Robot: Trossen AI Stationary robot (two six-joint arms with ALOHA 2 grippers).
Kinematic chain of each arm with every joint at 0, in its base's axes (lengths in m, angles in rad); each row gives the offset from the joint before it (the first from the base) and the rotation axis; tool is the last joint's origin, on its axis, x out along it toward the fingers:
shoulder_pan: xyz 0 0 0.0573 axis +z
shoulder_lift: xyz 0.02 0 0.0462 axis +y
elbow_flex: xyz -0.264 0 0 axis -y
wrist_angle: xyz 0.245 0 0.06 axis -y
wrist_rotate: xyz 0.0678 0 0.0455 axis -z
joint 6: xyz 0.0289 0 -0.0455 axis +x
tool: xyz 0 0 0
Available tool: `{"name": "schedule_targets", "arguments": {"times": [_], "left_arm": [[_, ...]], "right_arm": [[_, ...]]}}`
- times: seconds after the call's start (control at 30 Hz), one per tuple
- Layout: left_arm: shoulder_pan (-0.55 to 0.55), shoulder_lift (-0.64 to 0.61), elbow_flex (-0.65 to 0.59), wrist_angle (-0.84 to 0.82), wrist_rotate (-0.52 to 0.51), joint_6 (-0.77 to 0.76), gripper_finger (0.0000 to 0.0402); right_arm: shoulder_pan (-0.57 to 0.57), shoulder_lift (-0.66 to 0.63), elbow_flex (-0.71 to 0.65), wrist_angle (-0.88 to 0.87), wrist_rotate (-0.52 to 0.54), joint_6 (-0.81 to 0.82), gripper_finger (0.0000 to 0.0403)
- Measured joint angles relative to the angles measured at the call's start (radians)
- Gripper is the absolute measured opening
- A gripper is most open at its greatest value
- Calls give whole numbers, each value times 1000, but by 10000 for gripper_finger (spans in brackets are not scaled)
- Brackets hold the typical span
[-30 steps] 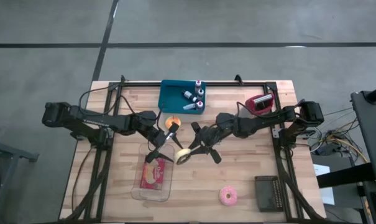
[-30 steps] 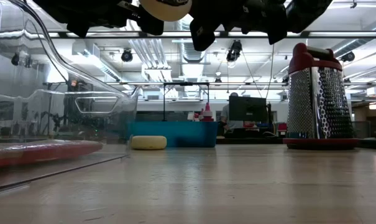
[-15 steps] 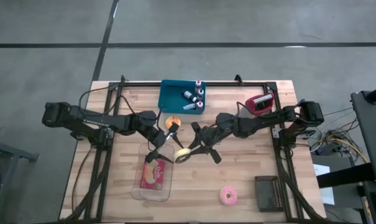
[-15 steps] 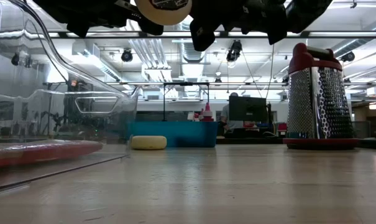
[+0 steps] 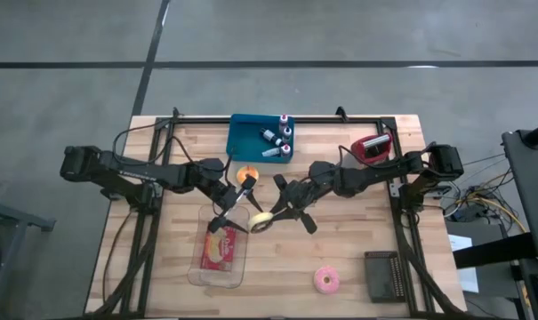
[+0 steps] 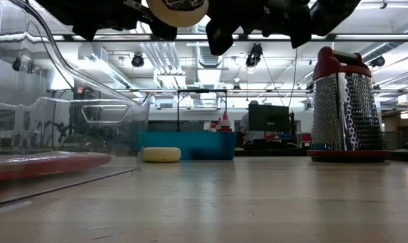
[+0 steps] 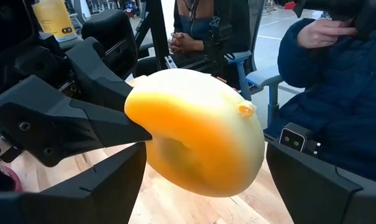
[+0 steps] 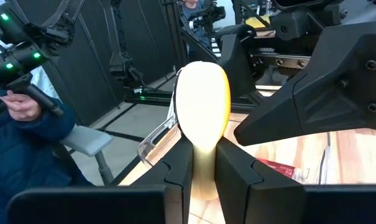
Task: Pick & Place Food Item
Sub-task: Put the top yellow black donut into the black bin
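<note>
Doughnut (image 5: 261,221): I see it mid-bench, between both grippers.
Right gripper (image 5: 270,216): clamped on doughnut.
Left gripper (image 5: 243,209): spread wide around it.

- We are seeing the doughnut (image 5: 261,221) hanging above mid-table, between both grippers.
- The container (image 5: 219,251) is lying left of the doughnut (image 5: 327,280).
- The grater (image 5: 370,148) is standing right of the tray (image 5: 243,142).
</note>
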Motion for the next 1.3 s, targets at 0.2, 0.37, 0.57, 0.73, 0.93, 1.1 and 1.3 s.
{"name": "schedule_targets", "arguments": {"times": [0.2,0.37,0.57,0.73,0.93,1.1,1.3], "left_arm": [[6,-4,0,-1,-5,-18,339],[21,-34,0,-30,-7,-55,339],[29,-68,0,-57,-8,-55,339],[43,-99,0,-60,-10,-52,339],[78,-167,0,-116,-27,-51,339],[95,-236,0,-196,-105,-51,339],[95,-285,0,-240,-153,-51,339]], "right_arm": [[0,0,0,0,-7,11,41],[-1,-8,0,0,-92,27,41],[0,-38,0,-75,-143,63,38],[0,-75,0,-241,-143,70,38],[0,-120,0,-519,-142,100,38],[0,-144,0,-698,-142,240,38],[0,-178,-1,-855,-143,393,38]]}}
